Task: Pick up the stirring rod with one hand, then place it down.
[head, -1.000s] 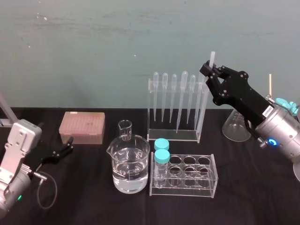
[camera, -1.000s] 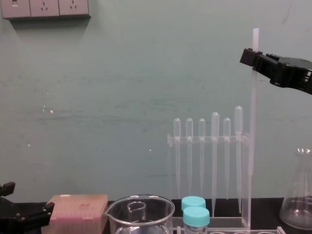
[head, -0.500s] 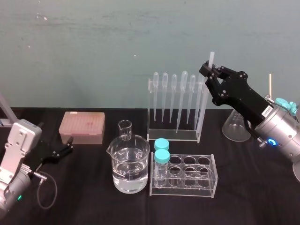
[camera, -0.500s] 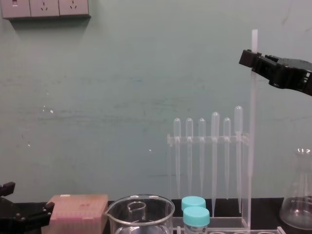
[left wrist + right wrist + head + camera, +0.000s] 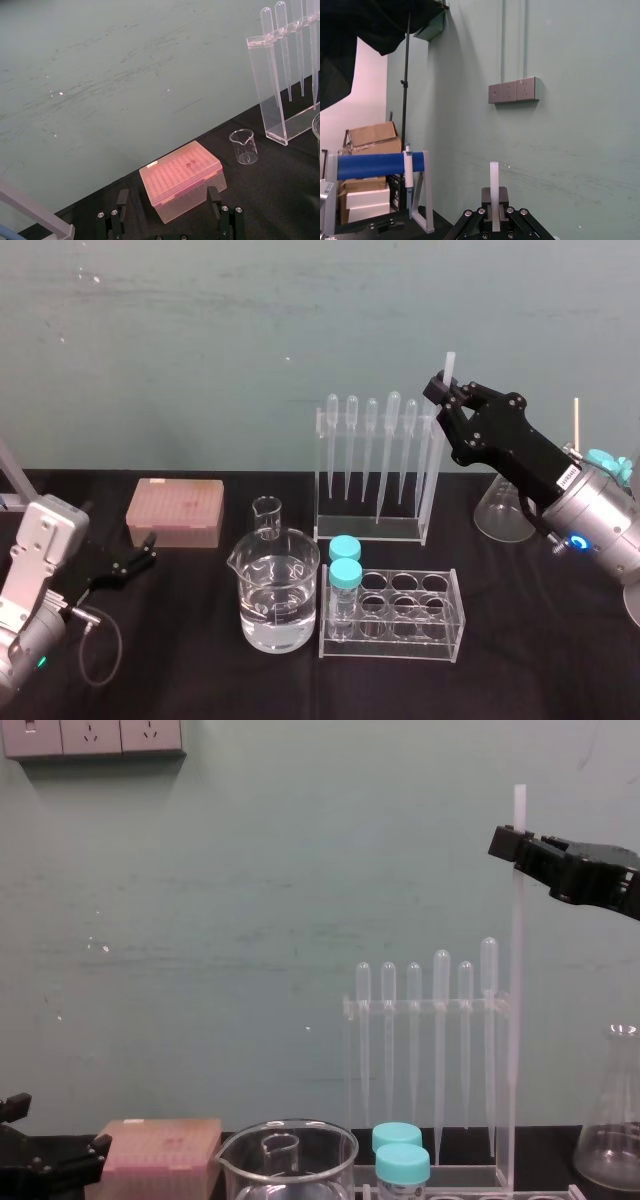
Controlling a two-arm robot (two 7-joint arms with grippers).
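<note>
The long, thin, translucent-white stirring rod (image 5: 517, 1020) stands nearly upright just beside the right end of the clear plastic pipette rack (image 5: 372, 528), rising well above the bulb-topped clear pipettes (image 5: 370, 445) that hang in it. The black two-finger right gripper (image 5: 444, 392) holds the rod near its top, jaws clenched on it, with a short length of rod sticking out above them; the right wrist view shows that blunt top end pinched between the jaws. In the chest view the rod's lower end hangs well above the level of the rack's base, clear of the black desk (image 5: 200, 660). In front of the pipette rack sit a glass beaker of water (image 5: 280, 602), a small empty glass beaker (image 5: 267, 516) and a clear tube rack (image 5: 405, 615) holding two teal-capped tubes (image 5: 345, 575). A glass conical flask (image 5: 500, 510) stands behind the right arm. The left gripper (image 5: 148, 550) rests low at the desk's left side, jaws released and wide apart, facing a pink rectangular tip box (image 5: 175, 510).
</note>
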